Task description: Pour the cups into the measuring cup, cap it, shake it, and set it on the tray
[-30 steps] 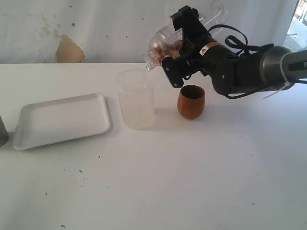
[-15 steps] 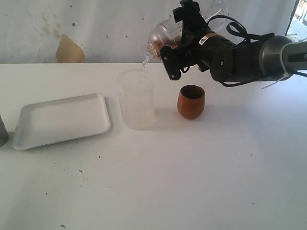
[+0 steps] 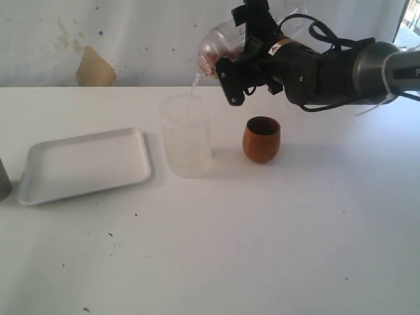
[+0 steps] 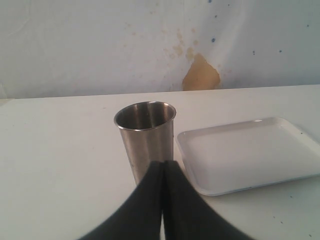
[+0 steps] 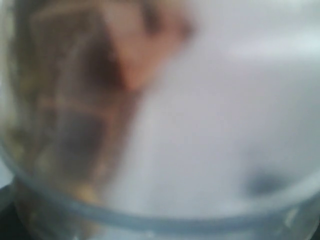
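Honestly, the worry is the thin stream missing. The right pincer [image 3: 239, 51] is clamped on the tipped-over clear measuring cup [image 3: 220, 41], holding it high above the frosted cup [image 3: 187, 141], which stands between the tray [image 3: 85, 164] and the wooden cup [image 3: 261, 139], so any wobble splashes the desk [image 3: 262, 249]. Compared with a second ago, the arm has lifted and tipped it further, so the drop is longer. The left pincer [image 4: 162, 200] is pressed together, idle right by the steel tumbler [image 4: 146, 135].

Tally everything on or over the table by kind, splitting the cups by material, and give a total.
Steel cup: 1
Wooden cup: 1
See-through plastic cups: 2, one standing, one held tilted
White tray: 1
Total: 5
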`<move>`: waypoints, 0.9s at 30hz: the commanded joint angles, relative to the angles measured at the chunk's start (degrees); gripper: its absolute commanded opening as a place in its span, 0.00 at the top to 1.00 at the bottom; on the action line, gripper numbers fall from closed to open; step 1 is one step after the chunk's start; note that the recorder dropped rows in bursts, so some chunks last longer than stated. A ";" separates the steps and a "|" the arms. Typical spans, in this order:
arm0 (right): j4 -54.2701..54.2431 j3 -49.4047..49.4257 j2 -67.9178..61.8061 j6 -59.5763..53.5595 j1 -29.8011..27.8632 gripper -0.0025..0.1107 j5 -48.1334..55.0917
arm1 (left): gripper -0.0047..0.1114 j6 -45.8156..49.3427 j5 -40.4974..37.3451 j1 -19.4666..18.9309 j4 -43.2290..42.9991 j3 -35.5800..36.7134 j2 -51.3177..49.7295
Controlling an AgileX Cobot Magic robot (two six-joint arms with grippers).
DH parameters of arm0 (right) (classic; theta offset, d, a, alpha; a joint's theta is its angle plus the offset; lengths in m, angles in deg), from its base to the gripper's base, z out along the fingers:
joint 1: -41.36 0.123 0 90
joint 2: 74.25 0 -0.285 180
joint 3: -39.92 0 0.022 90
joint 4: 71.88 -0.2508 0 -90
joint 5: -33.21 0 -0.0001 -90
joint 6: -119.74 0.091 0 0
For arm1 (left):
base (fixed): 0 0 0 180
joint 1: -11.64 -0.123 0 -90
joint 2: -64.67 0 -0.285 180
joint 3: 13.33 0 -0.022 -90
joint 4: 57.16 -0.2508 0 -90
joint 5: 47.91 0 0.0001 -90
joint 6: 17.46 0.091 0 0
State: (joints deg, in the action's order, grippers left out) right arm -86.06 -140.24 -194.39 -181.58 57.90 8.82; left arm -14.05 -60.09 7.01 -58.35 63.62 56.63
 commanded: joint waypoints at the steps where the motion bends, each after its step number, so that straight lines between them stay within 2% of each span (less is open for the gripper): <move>1: 4.10 -0.68 0.83 -0.86 -0.02 0.98 -2.53 | 0.96 0.14 0.58 0.26 -0.11 0.27 0.25; 20: 4.98 -0.82 -2.75 -0.86 -0.02 0.98 -3.09 | 0.96 0.14 0.58 0.26 -0.11 0.27 0.25; 27: 6.18 -1.09 -3.97 -0.86 -0.02 0.98 -9.09 | 0.96 0.14 0.58 0.26 -0.11 0.27 0.25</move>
State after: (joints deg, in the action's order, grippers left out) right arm -81.12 -140.37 -199.11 -181.58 57.90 5.11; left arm -14.05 -60.09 7.01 -58.35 63.62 56.63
